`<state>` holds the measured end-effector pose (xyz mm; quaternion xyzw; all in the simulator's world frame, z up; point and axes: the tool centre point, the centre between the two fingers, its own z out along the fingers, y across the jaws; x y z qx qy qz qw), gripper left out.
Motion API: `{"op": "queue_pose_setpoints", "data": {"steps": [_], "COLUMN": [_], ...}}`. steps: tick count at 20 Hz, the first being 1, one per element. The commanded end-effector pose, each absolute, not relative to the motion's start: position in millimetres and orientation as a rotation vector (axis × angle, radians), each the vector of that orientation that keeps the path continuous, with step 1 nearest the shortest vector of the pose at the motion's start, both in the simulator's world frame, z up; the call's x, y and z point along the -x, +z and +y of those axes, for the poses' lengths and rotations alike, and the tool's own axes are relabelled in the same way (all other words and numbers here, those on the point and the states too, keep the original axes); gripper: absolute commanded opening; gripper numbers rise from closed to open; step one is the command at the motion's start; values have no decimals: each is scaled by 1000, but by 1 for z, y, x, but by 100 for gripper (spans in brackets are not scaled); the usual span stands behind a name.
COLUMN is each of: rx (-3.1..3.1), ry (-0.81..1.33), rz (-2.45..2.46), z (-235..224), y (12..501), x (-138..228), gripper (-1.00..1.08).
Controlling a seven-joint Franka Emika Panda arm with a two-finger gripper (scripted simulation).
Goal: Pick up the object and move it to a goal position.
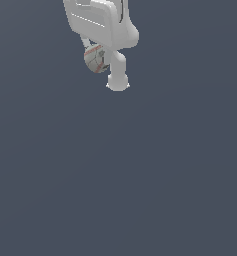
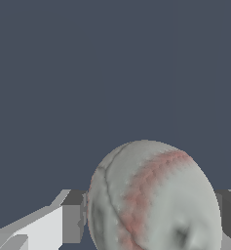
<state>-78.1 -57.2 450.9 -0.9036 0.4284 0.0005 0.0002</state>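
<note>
The off-white ball with red seam lines shows near the top of the exterior view, tucked under the white arm. It fills the lower middle of the wrist view, sitting between the two grey fingers. My gripper is shut on the ball; one pad presses each side of it. In the exterior view the white hand body hides most of the fingers and part of the ball.
A white rounded arm part hangs just to the exterior view's right of the ball. Around them lies a plain dark grey-blue surface. No other object shows.
</note>
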Motion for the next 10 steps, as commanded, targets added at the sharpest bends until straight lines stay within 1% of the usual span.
{"op": "queue_pose_setpoints", "data": {"steps": [1,5,10], "rx": [2839,2840,2840], "ry": [1,0,0], "rz": [1345,1344,1343], "z": [-61,-66,-69], "y": [469,488,499], "x": [83,88,91], "gripper": [-100,-100,-100]}}
